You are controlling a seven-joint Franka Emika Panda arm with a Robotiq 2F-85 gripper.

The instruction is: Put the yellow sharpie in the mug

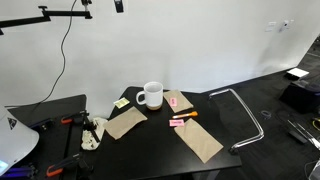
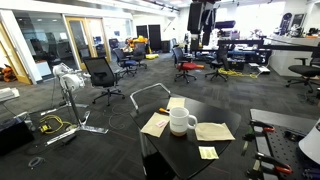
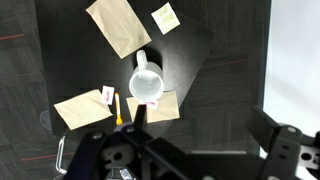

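Observation:
The white mug (image 3: 147,83) stands upright on the black table, and shows in both exterior views (image 1: 151,95) (image 2: 181,121). The yellow sharpie (image 3: 117,108) lies flat on the table, to the left of the mug in the wrist view; it also shows in an exterior view (image 1: 185,116). My gripper (image 3: 205,135) is open and empty. It hangs high above the table, well clear of both, and only its lower end shows at the top of both exterior views (image 1: 118,5) (image 2: 200,15).
Three brown paper sheets (image 3: 120,25) (image 3: 82,107) (image 3: 160,108) lie around the mug. A small yellow note (image 3: 166,16) and a pink note (image 3: 107,94) lie on the table. A metal frame (image 1: 245,115) stands beside the table (image 1: 160,150).

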